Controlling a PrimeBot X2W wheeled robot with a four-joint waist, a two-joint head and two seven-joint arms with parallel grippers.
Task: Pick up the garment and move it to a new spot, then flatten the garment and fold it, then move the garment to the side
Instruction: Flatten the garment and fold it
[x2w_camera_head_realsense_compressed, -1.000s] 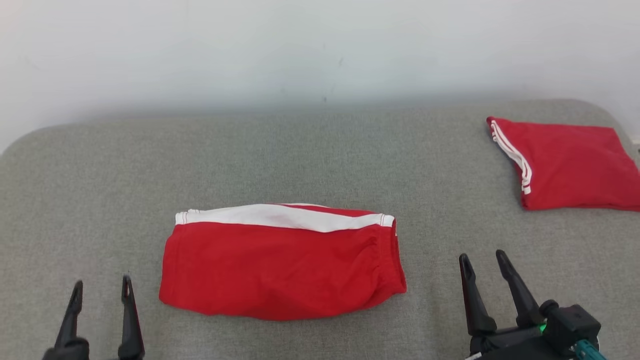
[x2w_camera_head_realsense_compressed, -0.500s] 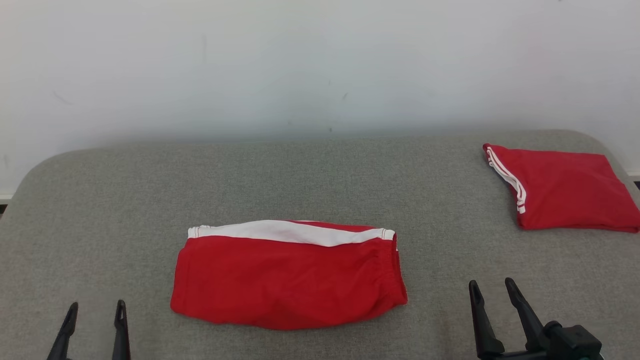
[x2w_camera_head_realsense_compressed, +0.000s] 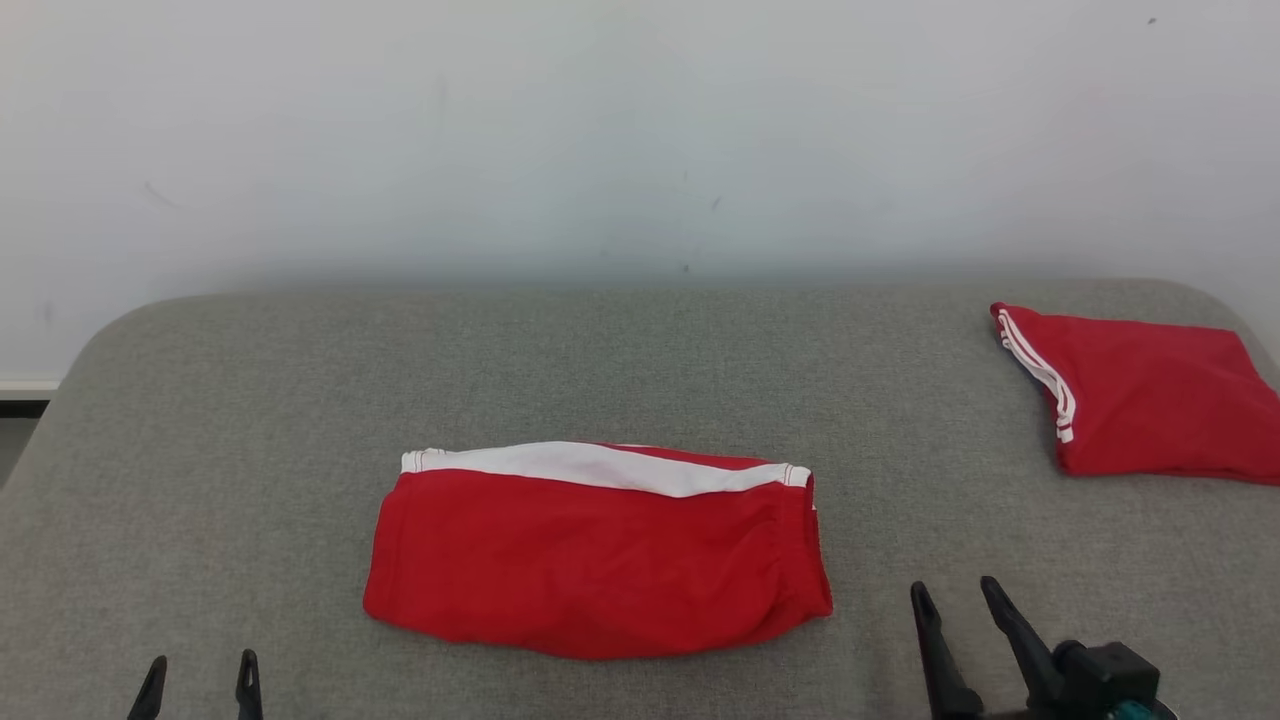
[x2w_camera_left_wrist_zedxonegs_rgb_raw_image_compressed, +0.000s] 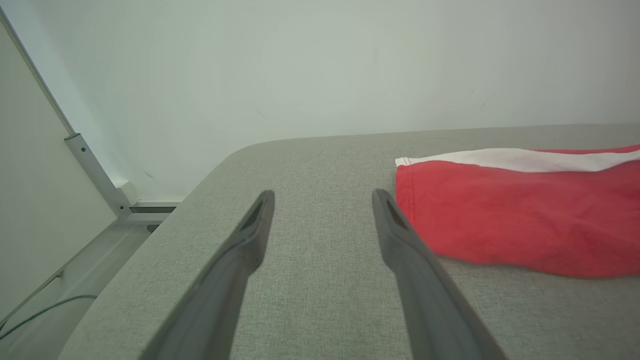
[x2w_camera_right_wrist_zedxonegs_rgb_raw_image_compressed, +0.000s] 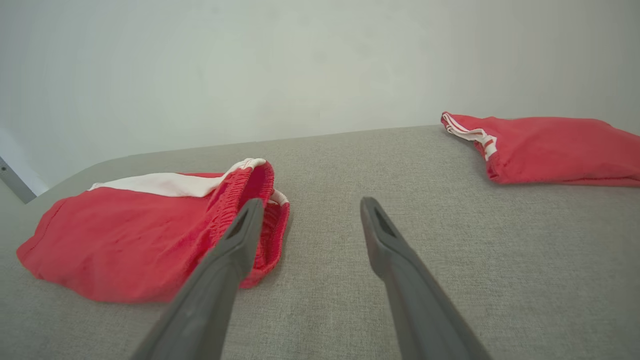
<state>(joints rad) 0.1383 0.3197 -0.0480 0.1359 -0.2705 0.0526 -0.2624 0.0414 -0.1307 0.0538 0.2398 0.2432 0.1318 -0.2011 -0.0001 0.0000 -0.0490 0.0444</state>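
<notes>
Head view: your folded red garment with white band (x2w_camera_head_realsense_compressed: 598, 560) lies centre-front on the grey fabric tabletop (x2w_camera_head_realsense_compressed: 640, 350), open surface round every edge; left pincer (x2w_camera_head_realsense_compressed: 202, 660) and right pincer (x2w_camera_head_realsense_compressed: 953, 587) wide, empty, flanking it. Left wrist view: its side edge near, untouched. Right wrist view: second folded red garment (x2w_camera_right_wrist_zedxonegs_rgb_raw_image_compressed: 550, 147) far right, well apart.

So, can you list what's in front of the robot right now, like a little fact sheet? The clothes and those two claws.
surface: grey padded surface, with a white wall behind it
middle item: red garment with white band, folded, lying flat
second item: striped red garment, folded, at the far right corner
left gripper: open, empty, left of the middle garment, not touching it
right gripper: open, empty, right of the middle garment, not touching it
</notes>
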